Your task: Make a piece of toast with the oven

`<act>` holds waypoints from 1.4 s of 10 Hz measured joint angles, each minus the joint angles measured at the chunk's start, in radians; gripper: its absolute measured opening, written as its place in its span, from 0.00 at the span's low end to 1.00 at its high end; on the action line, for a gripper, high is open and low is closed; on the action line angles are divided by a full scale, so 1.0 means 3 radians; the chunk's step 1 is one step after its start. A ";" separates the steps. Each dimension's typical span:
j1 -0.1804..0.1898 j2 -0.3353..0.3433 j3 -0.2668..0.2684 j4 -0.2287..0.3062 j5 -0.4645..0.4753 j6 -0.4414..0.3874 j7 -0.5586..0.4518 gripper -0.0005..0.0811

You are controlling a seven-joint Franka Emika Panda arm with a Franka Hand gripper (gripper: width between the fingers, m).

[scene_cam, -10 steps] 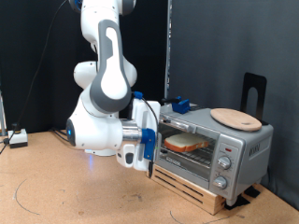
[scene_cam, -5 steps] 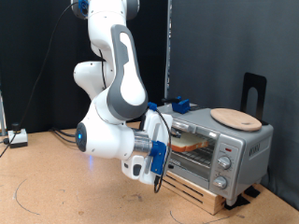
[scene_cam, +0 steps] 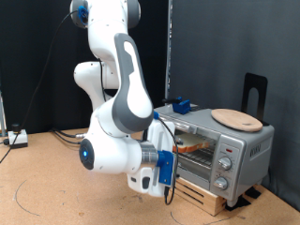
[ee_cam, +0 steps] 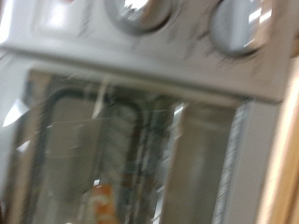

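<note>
The silver-grey oven (scene_cam: pixel 230 141) stands at the exterior view's right, on a low wooden crate (scene_cam: pixel 202 194). The piece of toast (scene_cam: pixel 188 146) shows pale and orange inside, behind the glass; my arm hides only one end of it. My gripper (scene_cam: pixel 170 184) hangs low in front of the oven's door, at its lower corner on the exterior view's left. The wrist view is blurred and close: it shows the glass door (ee_cam: pixel 121 149), the wire rack behind it and two round knobs (ee_cam: pixel 138 9). My fingers do not show there.
A round tan wooden board (scene_cam: pixel 236 118) lies on top of the oven, with a blue object (scene_cam: pixel 180 105) at its back corner. A black stand (scene_cam: pixel 255 92) rises behind. Cables and a small box (scene_cam: pixel 15 139) lie at the exterior view's far left.
My arm has swung down and towards the exterior view's right. The gripper has dropped from beside the door to its lower front, and now covers more of the toast.
</note>
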 joint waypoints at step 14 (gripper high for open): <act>0.0179 0.1134 0.0239 0.1199 0.0069 -0.0148 0.0410 1.00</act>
